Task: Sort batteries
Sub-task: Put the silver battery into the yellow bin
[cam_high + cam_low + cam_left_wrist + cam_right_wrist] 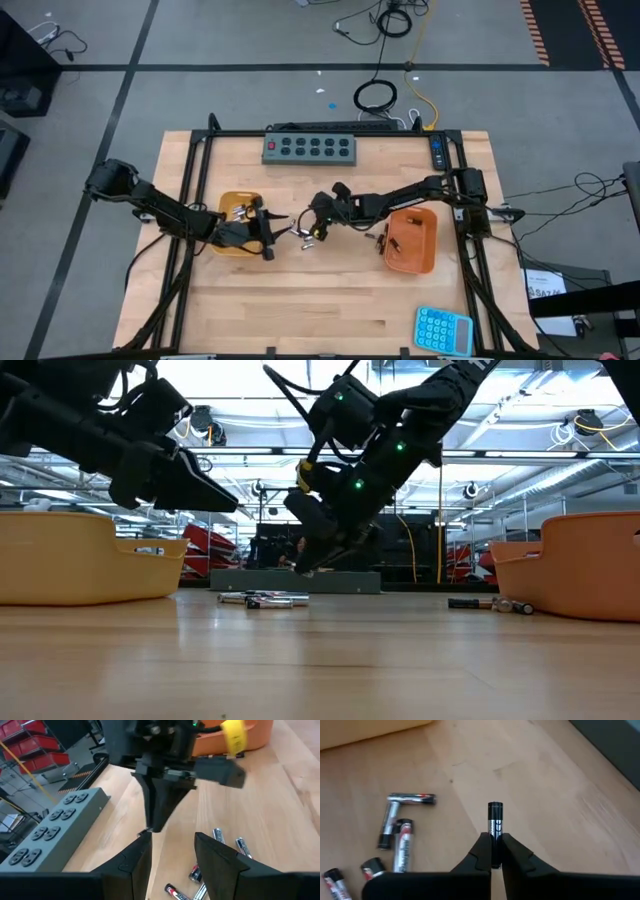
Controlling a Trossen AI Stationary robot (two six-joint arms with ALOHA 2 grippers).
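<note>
The right end effector (494, 851) gripped a small black cylindrical battery (495, 822) above the pale wooden bench (560, 805); the left end effector (172, 852) hovered nearby, fingers parted.

Workshop: red storage bins (37, 742), floor cables (385, 20).

A power strip (310, 148) lies at the table's (330, 310) far edge; one tray (228, 205) sits left of centre, another tray (420, 262) right of centre; loose batteries (400, 827) lie on the wood between them; more batteries (490, 603) lie just beside the right tray; a calculator (442, 330) rests near the front right corner.
</note>
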